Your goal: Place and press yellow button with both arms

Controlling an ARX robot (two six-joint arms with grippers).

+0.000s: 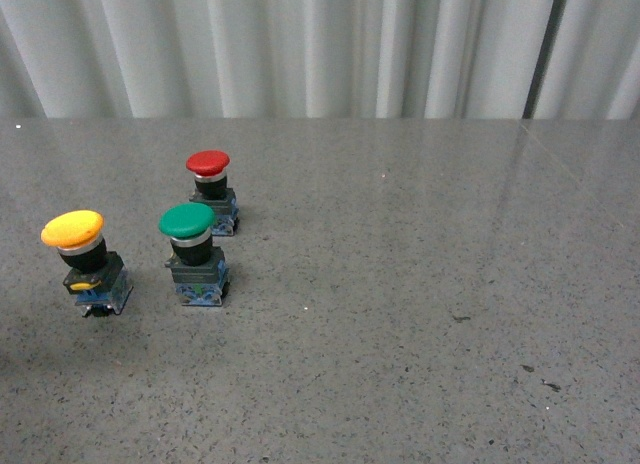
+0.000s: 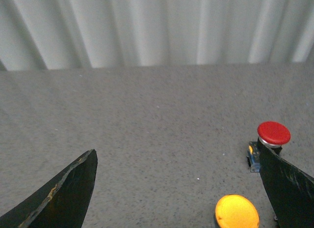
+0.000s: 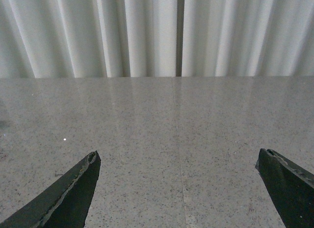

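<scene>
The yellow button (image 1: pixel 85 262) stands on the table (image 1: pixel 420 284) at nine o'clock from the green button (image 1: pixel 193 254), with the red button (image 1: pixel 212 189) at twelve. The left gripper (image 2: pixel 176 154) and the right gripper (image 3: pixel 177 154) are both spread wide, holding nothing.

Speckled grey stone tabletop (image 1: pixel 420 284), pale pleated curtain (image 1: pixel 300 44) behind, soft even light.

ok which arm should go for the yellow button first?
Left, probably. The yellow button stands far left on the table and shows between the open left fingers; the right fingers, also open, face only table.
</scene>
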